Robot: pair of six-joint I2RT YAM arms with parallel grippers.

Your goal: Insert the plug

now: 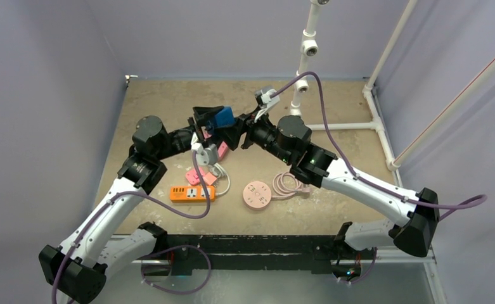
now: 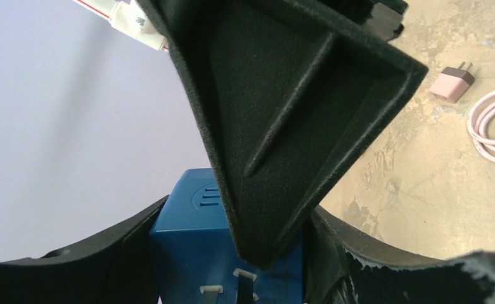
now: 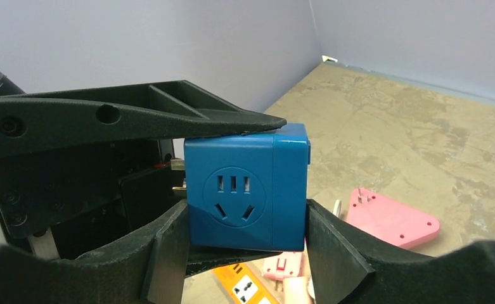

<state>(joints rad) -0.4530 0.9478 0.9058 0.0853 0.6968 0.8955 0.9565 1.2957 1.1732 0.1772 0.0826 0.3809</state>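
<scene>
While both arms meet above the middle of the tabletop (image 1: 168, 101), a blue cube (image 1: 224, 117) hangs in the air between them, clear of the surface. The right claw (image 3: 244, 218) is opening to let go of the cube, with 1 finger still at each side; the face with a round socket panel looks back at the right wrist camera. The left claw (image 1: 208, 117) reaches in from the opposite side. In the right wrist view 1 of its fingers (image 3: 137, 117) lies along the cube's top face, and the other is mostly hidden, but it grips the cube. In the left wrist view, metal prongs (image 2: 244, 285) stick out of the cube toward the left arm. On the tabletop below lie an orange strip (image 1: 192, 193), a round pink socket (image 1: 257, 194) with a coiled cord (image 2: 485, 126), a pink plug (image 2: 452, 82) and a flat pink adapter (image 3: 393, 218).
</scene>
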